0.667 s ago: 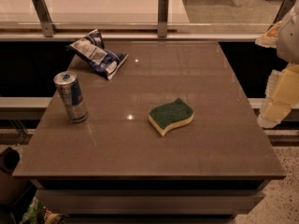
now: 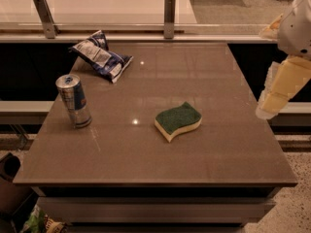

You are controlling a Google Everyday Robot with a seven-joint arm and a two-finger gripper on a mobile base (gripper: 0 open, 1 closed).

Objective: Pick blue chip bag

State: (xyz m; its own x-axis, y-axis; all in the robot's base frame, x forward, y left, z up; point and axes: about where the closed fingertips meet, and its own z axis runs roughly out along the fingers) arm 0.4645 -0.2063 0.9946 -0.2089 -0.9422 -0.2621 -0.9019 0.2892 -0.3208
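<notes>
The blue chip bag (image 2: pixel 102 56) lies crumpled at the table's far left; it is dark blue with a white printed panel. A blue-and-silver drink can (image 2: pixel 73 101) stands upright in front of it near the left edge. My gripper (image 2: pixel 270 103) hangs off the table's right edge, pale cream, on the arm (image 2: pixel 297 23) that comes in from the upper right. It is far from the bag, across the whole table, and holds nothing that I can see.
A green-and-yellow sponge (image 2: pixel 178 120) lies near the middle of the brown table (image 2: pixel 146 159). A glass barrier with two metal posts (image 2: pixel 169 16) runs along the far edge. A dark bin (image 2: pixel 9 166) and a bag stand on the floor at lower left.
My gripper has moved slightly to the left at the table's right edge. The bag, can and sponge have not moved.
</notes>
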